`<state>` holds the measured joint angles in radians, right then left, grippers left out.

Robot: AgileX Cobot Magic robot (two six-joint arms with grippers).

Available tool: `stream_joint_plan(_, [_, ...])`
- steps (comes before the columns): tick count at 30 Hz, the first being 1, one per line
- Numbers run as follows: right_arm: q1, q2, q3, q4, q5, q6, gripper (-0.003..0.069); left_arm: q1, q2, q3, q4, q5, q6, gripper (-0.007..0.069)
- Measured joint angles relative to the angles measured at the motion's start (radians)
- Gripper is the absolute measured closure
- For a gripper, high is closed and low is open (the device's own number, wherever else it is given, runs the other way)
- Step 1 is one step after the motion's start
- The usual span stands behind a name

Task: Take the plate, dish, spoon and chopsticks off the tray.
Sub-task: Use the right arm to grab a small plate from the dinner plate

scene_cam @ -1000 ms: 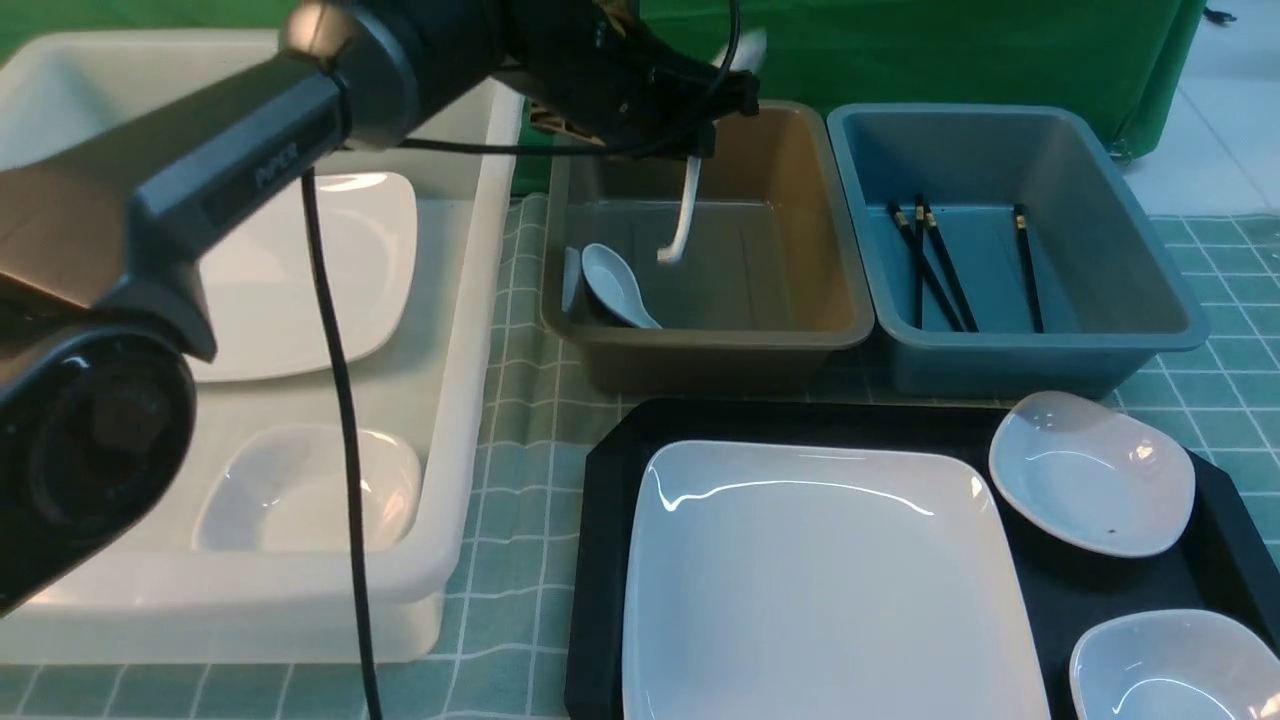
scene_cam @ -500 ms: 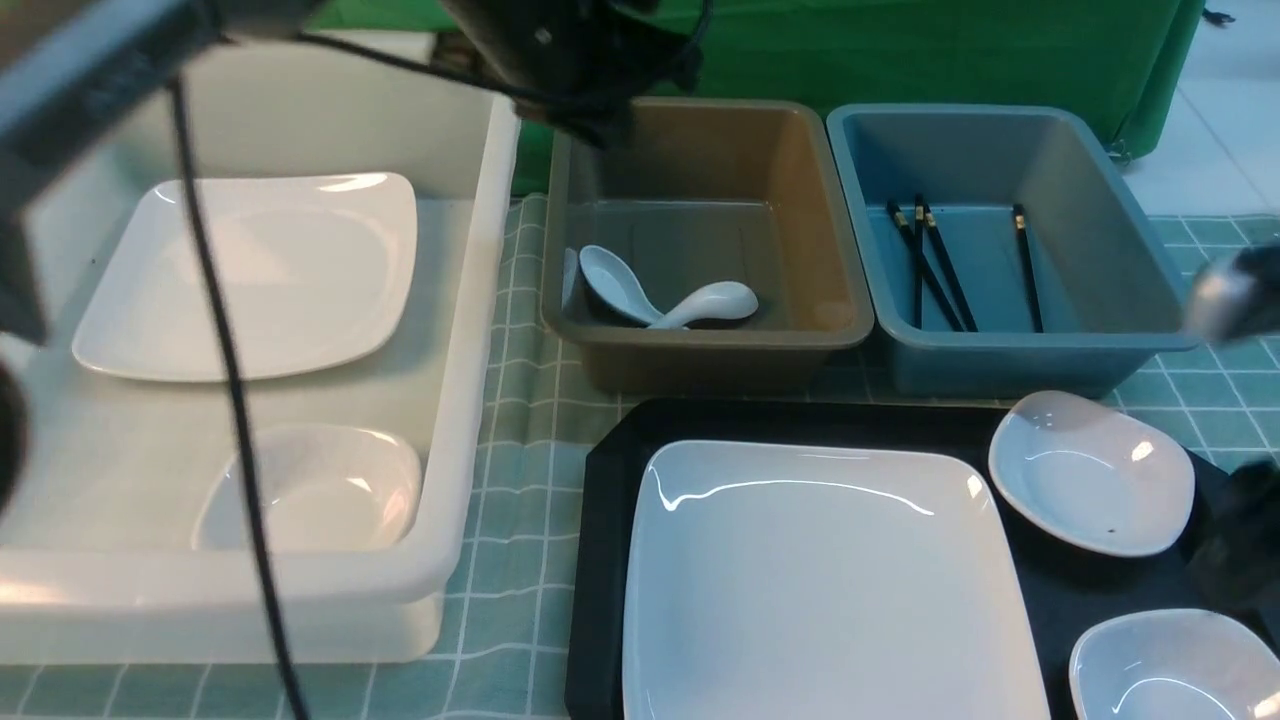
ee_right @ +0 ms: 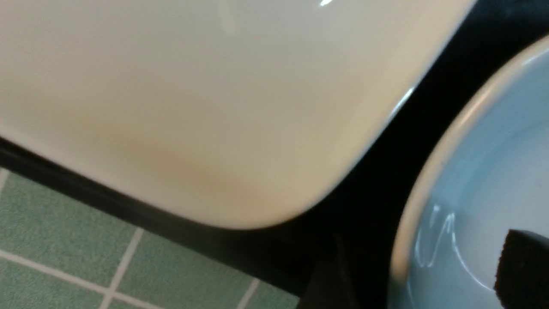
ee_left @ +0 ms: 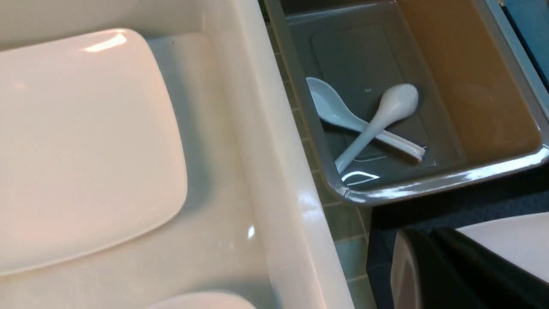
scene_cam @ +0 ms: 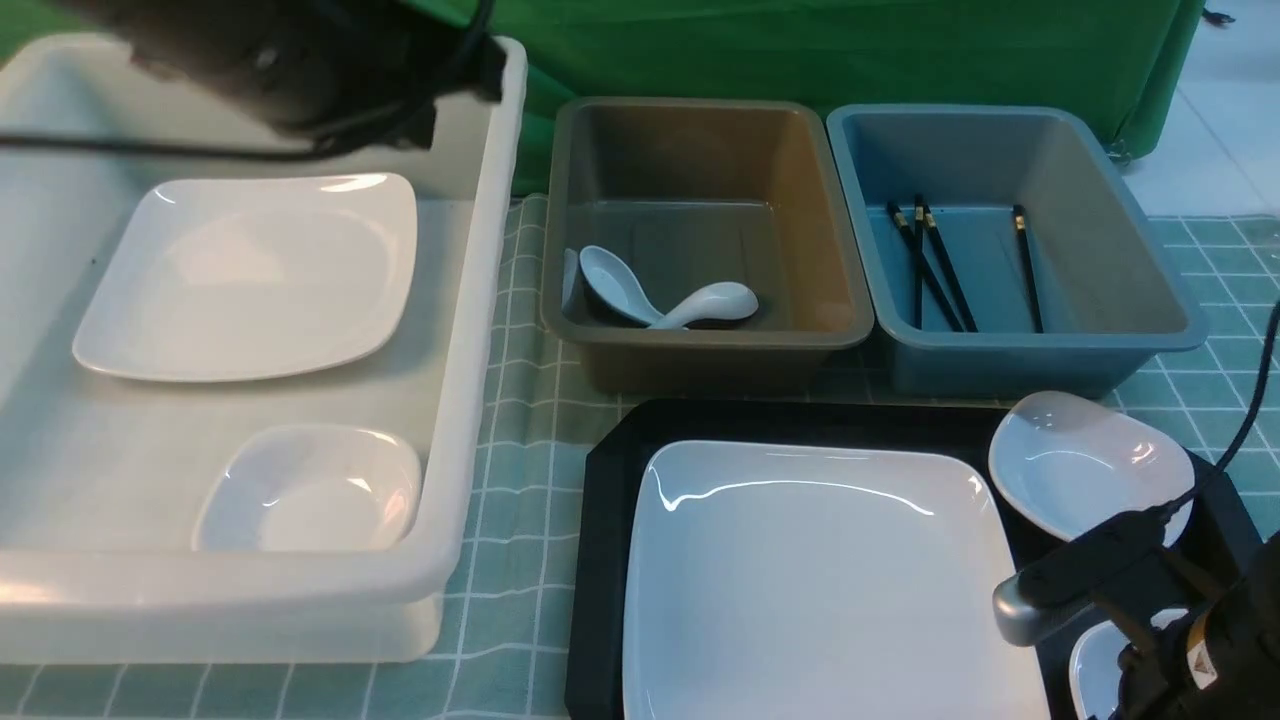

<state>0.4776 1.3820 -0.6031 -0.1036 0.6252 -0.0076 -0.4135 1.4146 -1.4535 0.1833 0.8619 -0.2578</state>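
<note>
Plate (scene_cam: 820, 590) lies flat on the tray (scene_cam: 610, 560), filling its left and middle part, its near edge cut off by the front view. Two small white dishes share the tray to the plate's right. The far dish (scene_cam: 1085, 460) sits at the far right corner, apart from the plate. The near dish (scene_cam: 1095, 680) sits at the near right, mostly hidden behind the right arm (scene_cam: 1100, 570).

The right gripper (ee_right: 426, 274) is low over that near dish, jaws spread wide and gripping nothing. In the right wrist view one fingertip (ee_right: 523, 270) hangs over the dish's hollow, the other shows dimly over the tray floor, and the dish's rim runs between them. Whether either touches the dish I cannot tell.

Beyond the tray two bins stand side by side. The brown bin (scene_cam: 830, 250), on the left, holds two spoons (scene_cam: 715, 303) crossed at their handles by its near left corner. The blue bin (scene_cam: 1150, 260), on the right, holds the chopsticks (scene_cam: 940, 270), loose on its floor.

Left of these stands a white tub (scene_cam: 470, 300) with a second plate (scene_cam: 250, 275) at its far end and a third dish (scene_cam: 310, 490) at its near end. The left gripper (ee_left: 433, 257) hangs above the tub's far right part, blurred in the front view, jaws pinched together with nothing seen between them. Everything rests on a green checked cloth (scene_cam: 520, 420).
</note>
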Motion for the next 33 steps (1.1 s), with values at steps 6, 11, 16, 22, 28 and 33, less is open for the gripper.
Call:
stream_joint_plan(6, [0.002, 0.036, 0.000, -0.008, -0.014, 0.023, 0.0323, 0.000, -0.145, 0.159, -0.004, -0.024, -0.037, 0.0615])
stream_joint_plan(11, [0.005, 0.033, -0.002, -0.019, -0.002, 0.026, 0.0474, 0.000, -0.196, 0.166, -0.004, 0.006, -0.036, 0.0615])
stream_joint_plan(16, [0.005, 0.011, -0.002, -0.019, 0.011, 0.045, 0.0471, 0.000, -0.237, 0.166, -0.005, 0.007, -0.038, 0.0615])
stream_joint_plan(22, [0.005, -0.113, -0.061, -0.017, 0.102, 0.073, 0.0534, 0.000, -0.252, 0.166, 0.007, 0.010, -0.041, 0.0615])
stream_joint_plan(28, [0.005, -0.226, -0.233, -0.008, 0.219, 0.091, 0.0593, 0.000, -0.253, 0.166, 0.077, 0.010, -0.093, 0.0615])
stream_joint_plan(33, [0.005, -0.218, -0.312, -0.017, 0.241, 0.090, 0.0593, 0.000, -0.253, 0.166, 0.091, 0.010, -0.098, 0.0615])
